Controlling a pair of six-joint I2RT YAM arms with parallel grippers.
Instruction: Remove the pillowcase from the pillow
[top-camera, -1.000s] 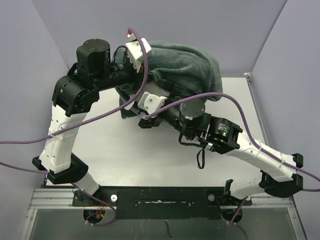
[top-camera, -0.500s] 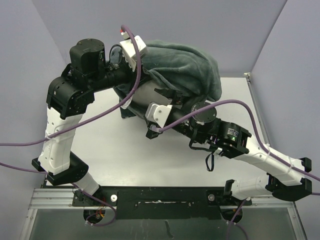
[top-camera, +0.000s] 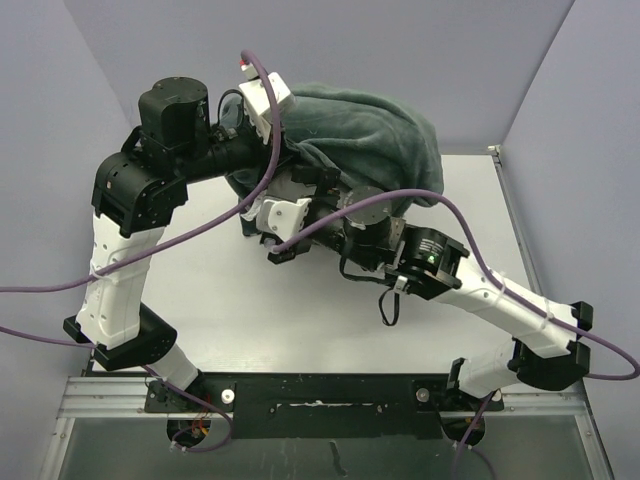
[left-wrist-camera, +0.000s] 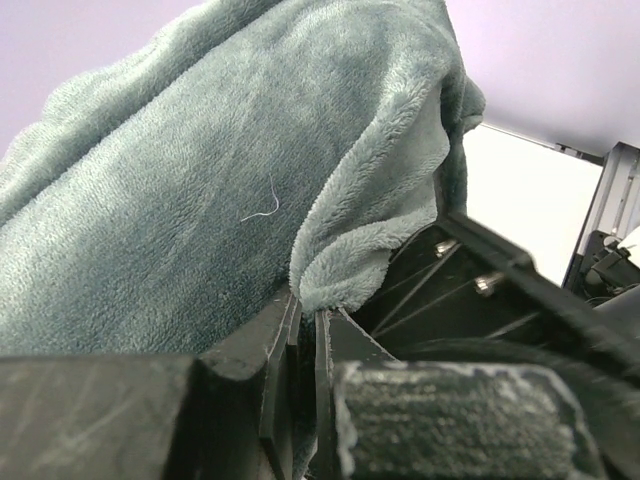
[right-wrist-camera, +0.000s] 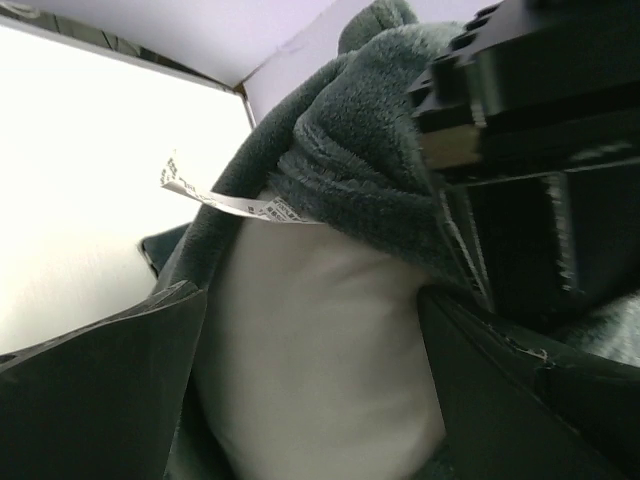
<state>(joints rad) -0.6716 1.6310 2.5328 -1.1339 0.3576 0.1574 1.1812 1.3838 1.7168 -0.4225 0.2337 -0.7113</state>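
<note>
The pillowcase (top-camera: 375, 125) hangs dark grey-green fleece side out, lifted off the table at the back. My left gripper (top-camera: 290, 160) is shut on its hem; the left wrist view shows a fold of fleece (left-wrist-camera: 345, 270) pinched between the nearly closed jaws (left-wrist-camera: 305, 320). My right gripper (top-camera: 318, 185) reaches under the raised hem. In the right wrist view it (right-wrist-camera: 315, 310) is open, with the white pillow (right-wrist-camera: 320, 360) bulging between its two fingers (right-wrist-camera: 100, 400). A white care label (right-wrist-camera: 230, 203) sticks out of the pillowcase edge above the pillow.
The white table (top-camera: 230, 310) spreads in front of the bundle, with purple-grey walls behind and at both sides. Purple cables (top-camera: 470, 225) loop from both arms. A metal rail (top-camera: 510, 200) runs along the table's right edge.
My right arm drew back to the right half a second ago, then pushed left again under the raised hem. My left gripper shifted slightly left and still holds the pillowcase.
</note>
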